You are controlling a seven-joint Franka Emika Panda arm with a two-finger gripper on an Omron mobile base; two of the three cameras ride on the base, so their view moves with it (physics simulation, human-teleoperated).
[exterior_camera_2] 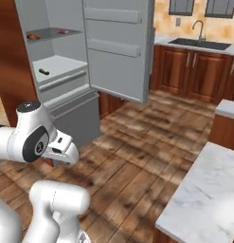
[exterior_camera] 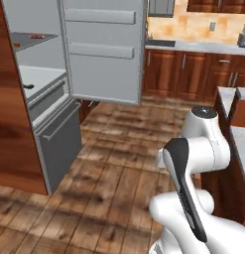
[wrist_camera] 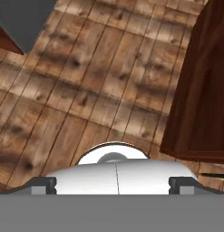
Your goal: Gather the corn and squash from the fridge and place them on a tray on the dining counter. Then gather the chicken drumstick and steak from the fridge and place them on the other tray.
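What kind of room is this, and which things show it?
Most likely a home kitchen: an open fridge with its door swung wide, a sink with a tap set in the counter, and wooden cabinets below it.

Even, fairly bright rendered light with no clear source and no glare. Soft dark patches lie on the wooden floor near the open fridge door. Textures look coarse and slightly blurred, edges jagged; the marble counter looks pale and washed.
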